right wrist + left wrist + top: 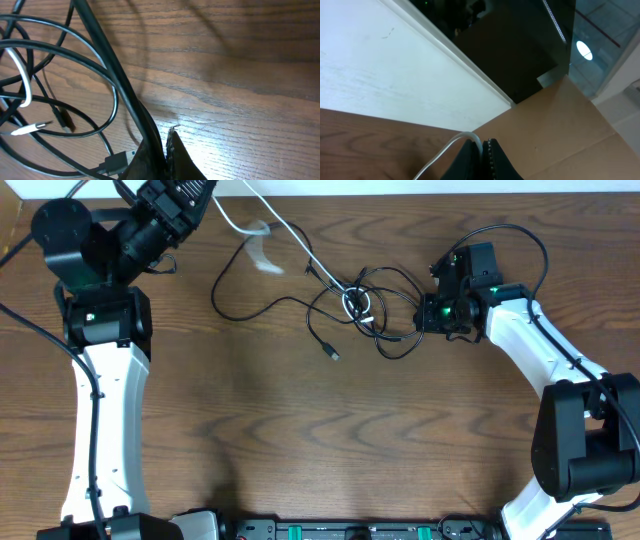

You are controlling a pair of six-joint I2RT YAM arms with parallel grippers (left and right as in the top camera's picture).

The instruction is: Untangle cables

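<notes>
Bench (250, 430), dark wood. Left gripper (482, 150): far left, clamped on the white cable (440, 154), whose long run slants right and nearward into the knot (358, 305). Right gripper (162, 150): just right of the knot and the nearer arm, pinching the black cable (107, 52). Black plug (333, 355): loose, near side of the knot. Crossing order inside the knot is unreadable; the overhead view partly cuts off the left gripper.
</notes>
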